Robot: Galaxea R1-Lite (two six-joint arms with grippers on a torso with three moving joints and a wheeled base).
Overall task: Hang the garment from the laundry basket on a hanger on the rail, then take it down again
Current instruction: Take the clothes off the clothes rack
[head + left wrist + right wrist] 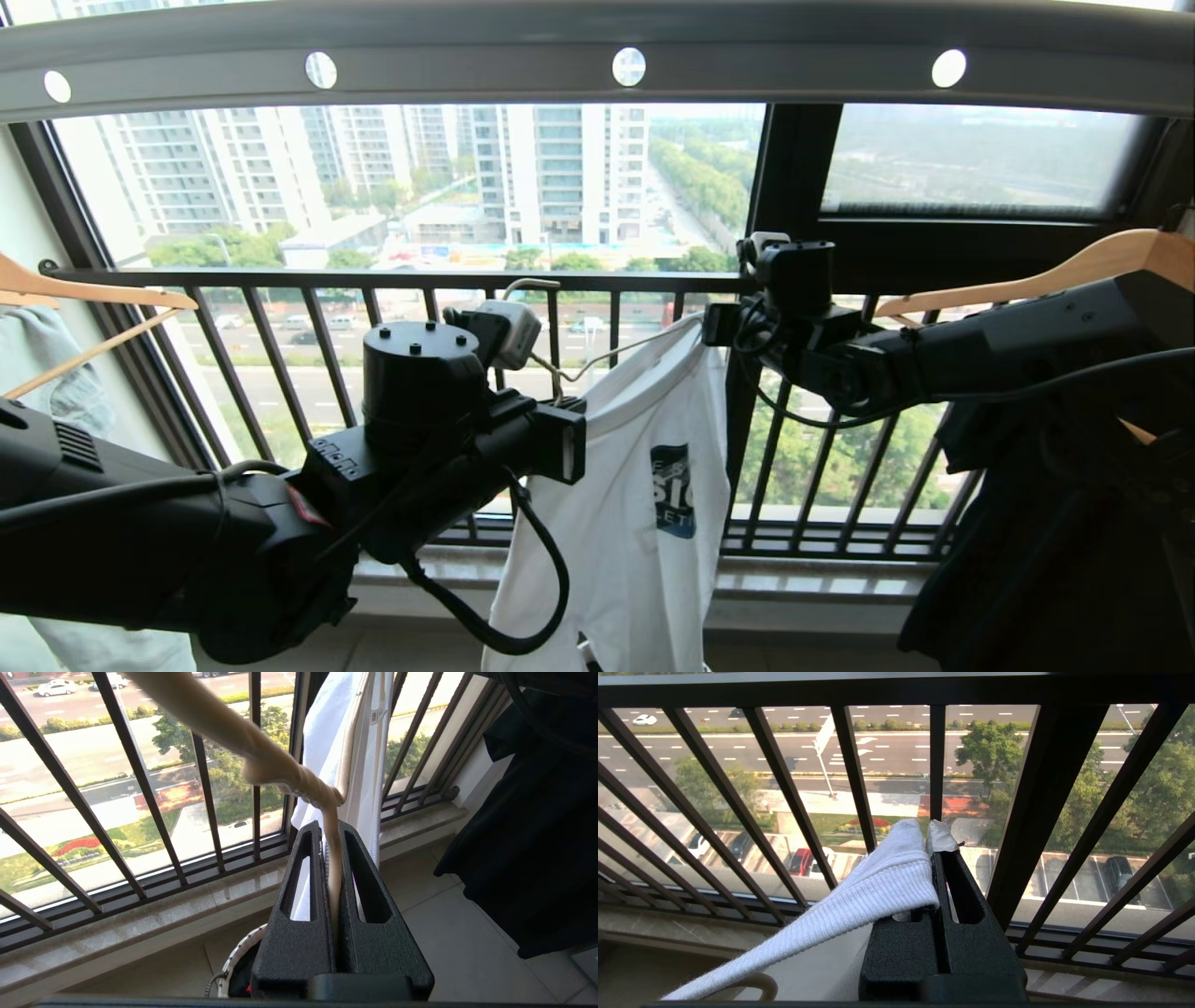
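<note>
The left gripper (332,858) had its jaws clamped on the thin cream-white wire hanger (261,760); the right gripper (934,858), farther right, pinched the white printed T-shirt (644,495) by its ribbed neckband, below the grey holed rail (597,56).

The rail (597,56) runs across the top of the frame, the window railing (373,280) behind. At centre hangs the garment (644,523) on the hanger (597,359), between wooden hangers (1027,275) far left and right.
</note>
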